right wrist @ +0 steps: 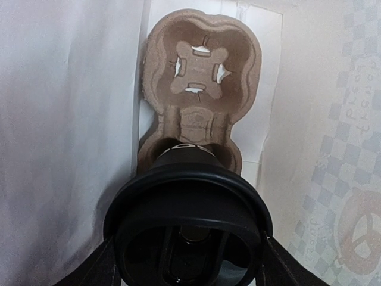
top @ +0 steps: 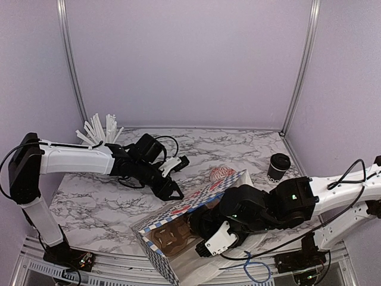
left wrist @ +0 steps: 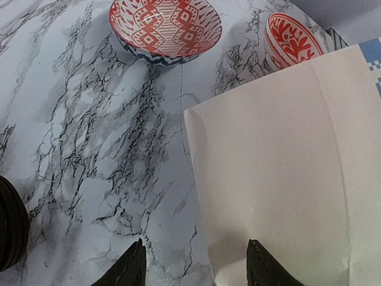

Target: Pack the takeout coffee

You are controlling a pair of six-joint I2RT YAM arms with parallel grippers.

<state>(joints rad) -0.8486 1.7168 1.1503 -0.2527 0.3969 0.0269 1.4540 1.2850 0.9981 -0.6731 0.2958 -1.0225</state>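
My right gripper [right wrist: 187, 265] is shut on a black lidded coffee cup [right wrist: 187, 220], one finger on each side of the lid. The cup's base sits in the near pocket of a brown pulp cup carrier [right wrist: 199, 65] lying inside the paper bag [top: 178, 223]. The carrier's far pocket is empty. In the top view my right arm [top: 250, 211] reaches into the bag's mouth and its fingers are hidden. A second lidded black coffee cup [top: 278, 167] stands on the table at the right. My left gripper [left wrist: 196, 271] is open and empty, straddling the edge of the bag's white side [left wrist: 286, 179].
Two red-and-white patterned bowls [left wrist: 165, 27] [left wrist: 292, 37] sit on the marble table beyond the bag. White wrapped straws [top: 98, 130] stand at the back left. A dark round object [left wrist: 9, 226] shows at the left edge of the left wrist view.
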